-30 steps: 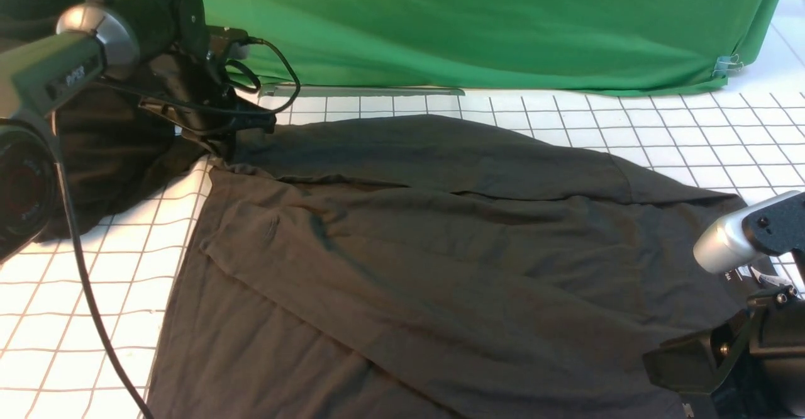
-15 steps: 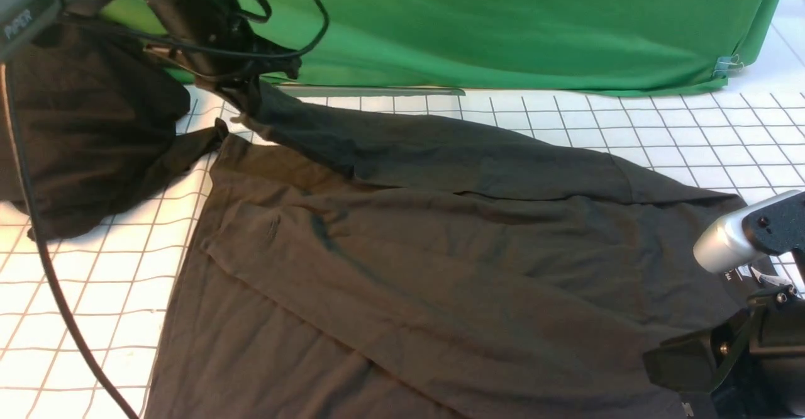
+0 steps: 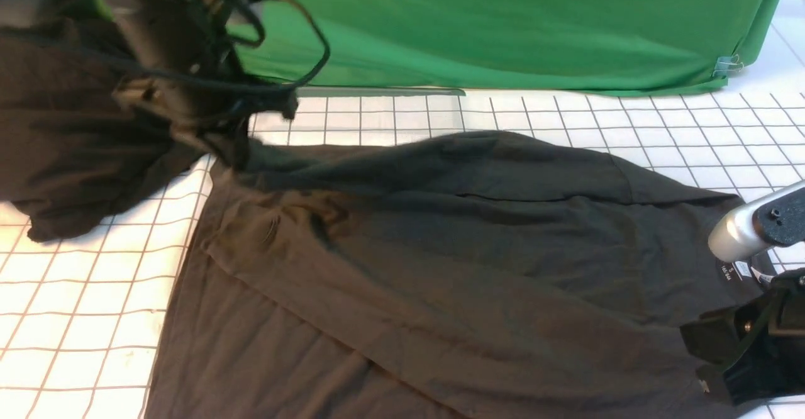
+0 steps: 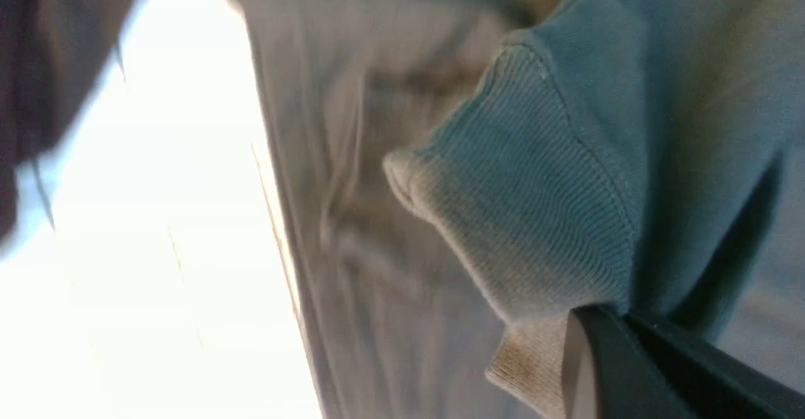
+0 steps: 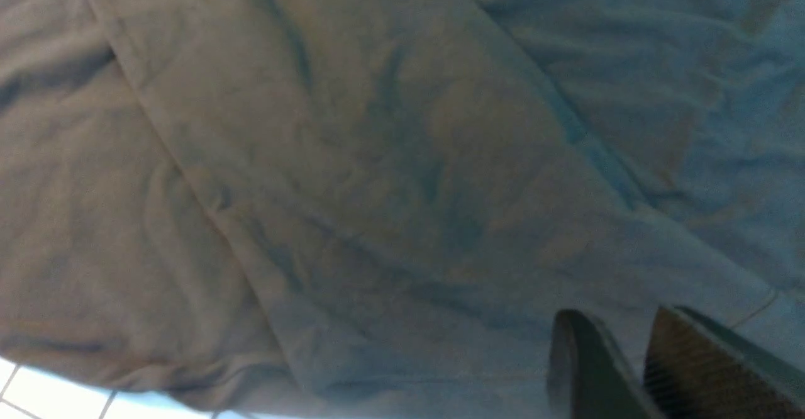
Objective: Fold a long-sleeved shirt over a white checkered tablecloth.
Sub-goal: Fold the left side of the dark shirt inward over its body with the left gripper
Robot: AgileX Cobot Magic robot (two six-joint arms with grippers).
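Left gripper [image 3: 236, 153] jaws are closed on the cuff [image 4: 522, 186]. The sleeve [image 3: 440, 167] runs rightward along the far edge of the shirt [image 3: 440, 268]. Right gripper [image 5: 619, 328] jaws are slightly parted and empty.

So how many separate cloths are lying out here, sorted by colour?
Dark: 2, the long-sleeved shirt and the black heap of cloth
White with grey checks: 1, the white checkered tablecloth
Green: 1, the green cloth
Total: 4

Black arm links [image 3: 148, 29], looped black cable [image 3: 317, 41], silver joint cap [image 3: 732, 236], small screw heads [image 3: 775, 213]
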